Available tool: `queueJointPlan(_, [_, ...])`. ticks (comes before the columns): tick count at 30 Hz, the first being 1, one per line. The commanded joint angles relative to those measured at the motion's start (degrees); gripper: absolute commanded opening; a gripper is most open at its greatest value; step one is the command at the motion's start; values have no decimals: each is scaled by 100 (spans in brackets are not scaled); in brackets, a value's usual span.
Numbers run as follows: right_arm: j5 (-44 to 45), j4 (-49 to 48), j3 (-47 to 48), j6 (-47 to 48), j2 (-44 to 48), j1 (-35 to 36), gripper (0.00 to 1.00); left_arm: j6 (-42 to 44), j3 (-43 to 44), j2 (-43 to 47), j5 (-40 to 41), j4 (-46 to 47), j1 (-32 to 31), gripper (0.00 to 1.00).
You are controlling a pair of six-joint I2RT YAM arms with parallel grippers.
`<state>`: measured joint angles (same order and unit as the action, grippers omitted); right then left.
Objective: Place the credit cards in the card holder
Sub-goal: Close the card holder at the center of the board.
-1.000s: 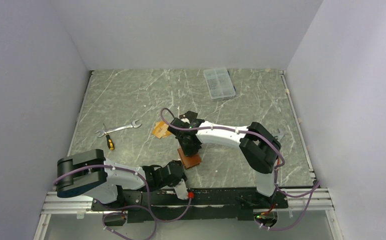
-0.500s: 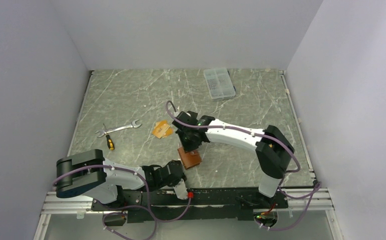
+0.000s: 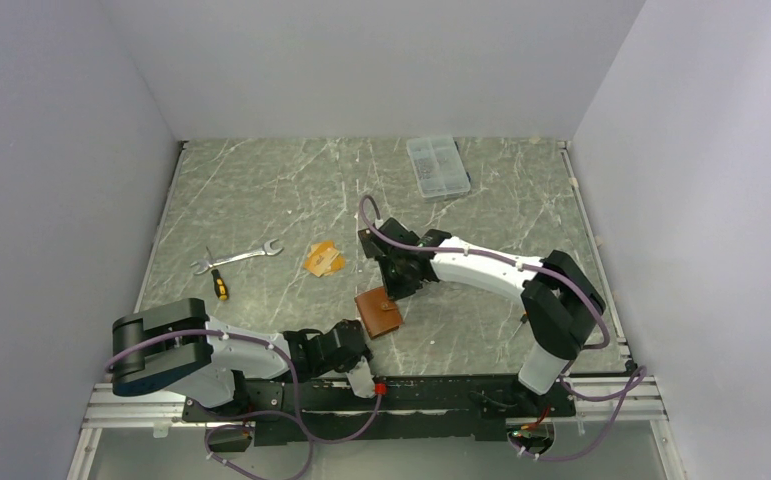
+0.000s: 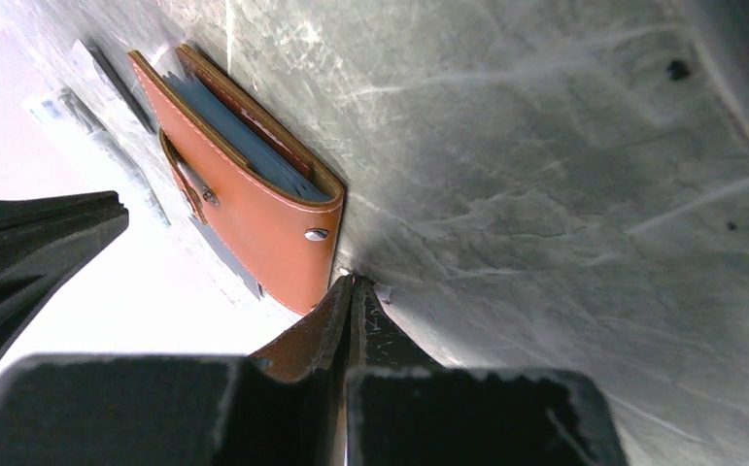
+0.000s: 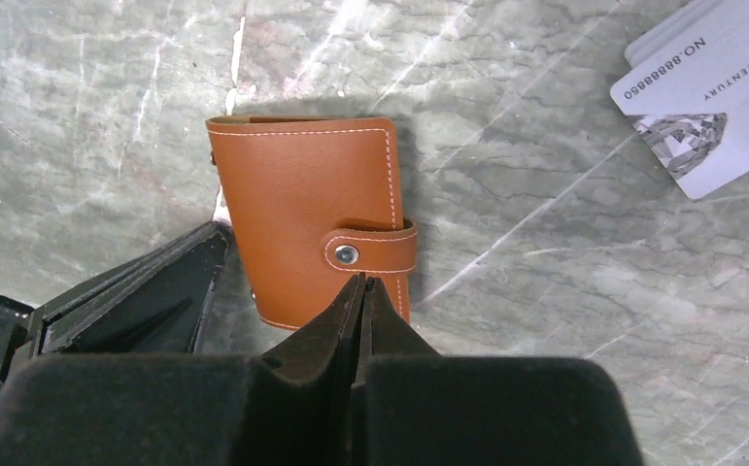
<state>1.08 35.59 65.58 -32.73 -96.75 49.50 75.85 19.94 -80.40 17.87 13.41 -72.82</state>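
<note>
Pale grey walls close in a bench (image 3: 261, 190) of dark green-grey stone with white veins, matt and smooth. On it, at about 6 o'clock from the middle, lies the card holder (image 3: 378, 312). It is a small tan-brown leather fold with pale stitching and rounded corners, and its snap tab (image 5: 370, 249) is buttoned down over the edge. The left wrist view shows blue-grey pockets (image 4: 244, 136) layered inside. The credit cards (image 3: 323, 259) sit in a loose fan on the bench at 10 o'clock from the holder, apart from it. They are thin, stiff and glossy, with an orange-tan one uppermost from above and a silver-grey card (image 5: 705, 97) with printed digits in the right wrist view. The right claw (image 3: 399, 283) hangs at 1 o'clock of the holder, fingers pressed together on nothing. The left claw (image 3: 359, 368) rests low at 7 o'clock, likewise closed and empty. We judge no card is in yet. The step in hand is opening the holder, so the next move means popping the snap while the other claw pins the leather. At 9 o'clock lie a wrench (image 3: 246, 257) and a screwdriver (image 3: 218, 284), and a clear compartment box (image 3: 438, 166) sits at 1 o'clock.
</note>
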Motion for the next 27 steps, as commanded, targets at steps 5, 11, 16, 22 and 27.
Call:
queueJointPlan(5, [-67, -385, 33, -66, -91, 23, 0, -44, -12, 15, -132, -449, 57, 5])
queueJointPlan(11, [-222, -460, 1, -102, -214, 32, 1, -34, -6, 15, -125, -447, 67, 5])
queueJointPlan(16, [-262, -500, -18, -117, -260, 44, 1, -42, 3, 22, -134, -479, 75, 4])
queueJointPlan(22, [-267, -523, -41, -144, -328, 57, 1, -40, 12, 19, -126, -505, 75, 4])
queueJointPlan(27, [-267, -543, -61, -154, -394, 86, 1, -55, 28, 33, -117, -549, 83, 4])
